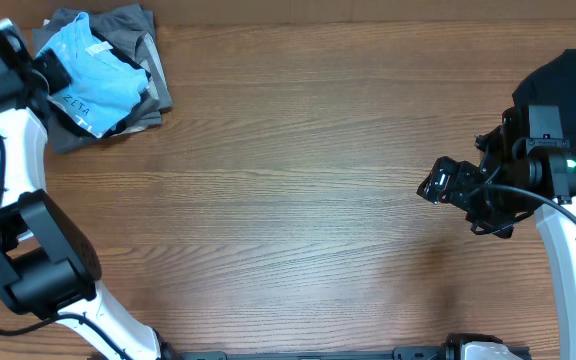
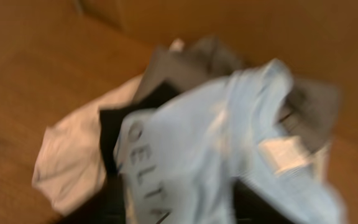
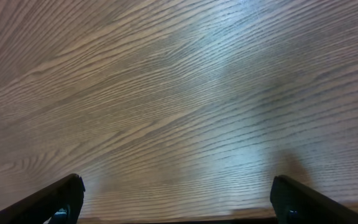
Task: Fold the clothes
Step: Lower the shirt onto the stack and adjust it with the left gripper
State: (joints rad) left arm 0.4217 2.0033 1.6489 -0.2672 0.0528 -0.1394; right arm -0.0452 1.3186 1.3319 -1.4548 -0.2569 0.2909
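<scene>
The clothes lie in a heap at the table's far left. A light sky-blue T-shirt (image 1: 93, 70) with dark lettering is on top, over grey garments (image 1: 118, 115). My left gripper (image 1: 48, 72) is at the heap's left edge. The left wrist view is blurred and shows the blue shirt (image 2: 216, 143) close up, an off-white garment (image 2: 73, 162), a grey one (image 2: 185, 62) and black cloth (image 2: 112, 134). My left fingers show there as dark blurs at the bottom edge. My right gripper (image 1: 430, 186) is open and empty over bare wood, its fingertips wide apart in the right wrist view (image 3: 179, 199).
A black garment (image 1: 568, 85) lies at the far right edge of the table behind my right arm. The wooden tabletop (image 1: 288, 180) spans between the two arms. The left arm's base (image 1: 38, 260) stands at the near left.
</scene>
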